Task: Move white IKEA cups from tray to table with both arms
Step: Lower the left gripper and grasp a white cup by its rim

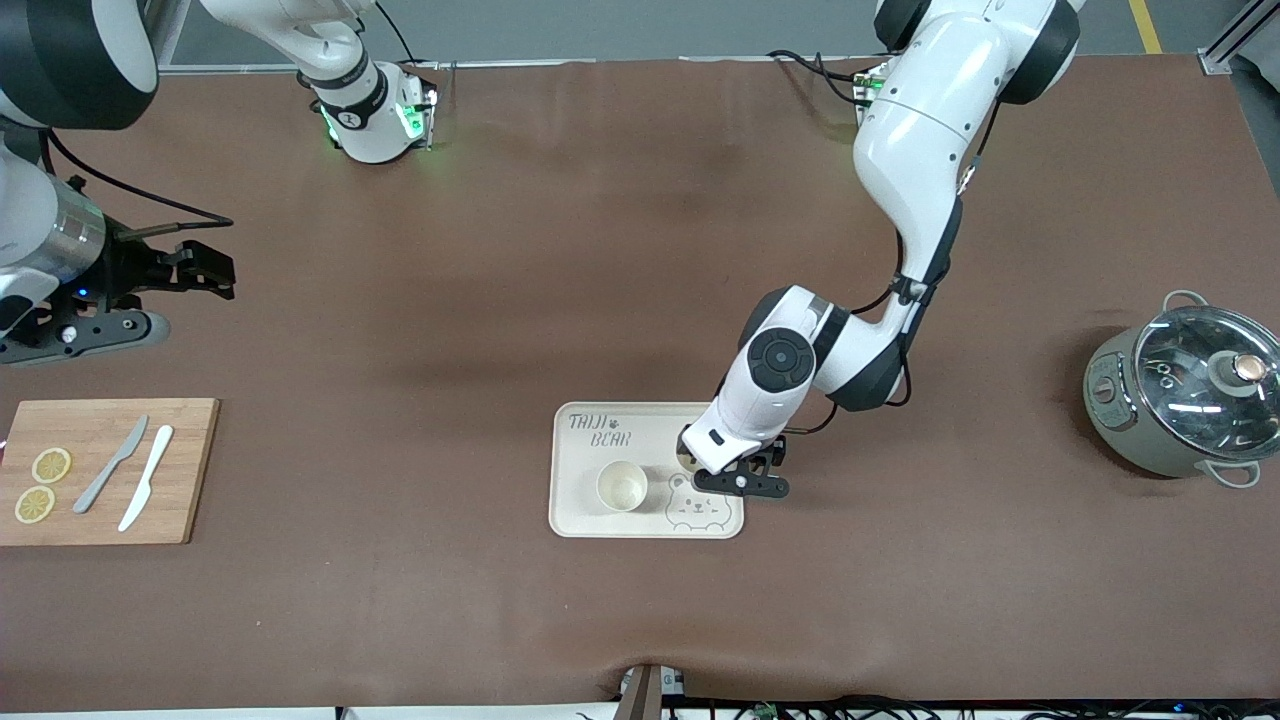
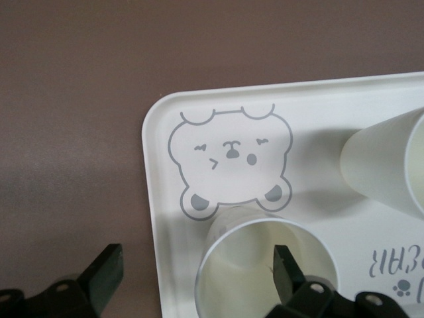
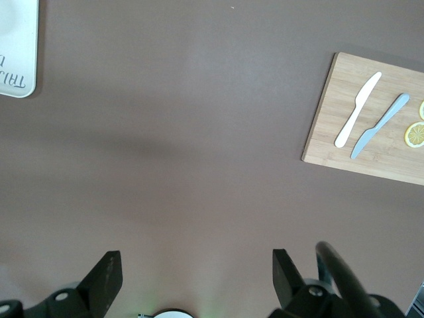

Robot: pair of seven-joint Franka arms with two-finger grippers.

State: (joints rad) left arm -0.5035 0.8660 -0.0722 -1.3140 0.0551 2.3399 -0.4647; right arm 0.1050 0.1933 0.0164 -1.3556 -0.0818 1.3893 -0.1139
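Observation:
A cream bear tray (image 1: 575,515) lies mid-table. One white IKEA cup (image 1: 622,486) stands upright on it. The other cup (image 1: 687,459) stands beside it on the tray, toward the left arm's end, mostly hidden under the left wrist. My left gripper (image 1: 742,482) is low over that cup, open. In the left wrist view one fingertip (image 2: 285,268) is inside this cup's (image 2: 252,278) rim and the other is outside, over the bare table past the tray's edge (image 2: 151,199). The first cup (image 2: 387,165) shows farther along the tray. My right gripper (image 1: 212,268) waits open and empty above the table at the right arm's end.
A wooden cutting board (image 1: 180,470) with a grey knife (image 1: 110,465), a white knife (image 1: 146,478) and two lemon slices (image 1: 50,465) lies at the right arm's end. A pot with a glass lid (image 1: 1185,390) stands at the left arm's end.

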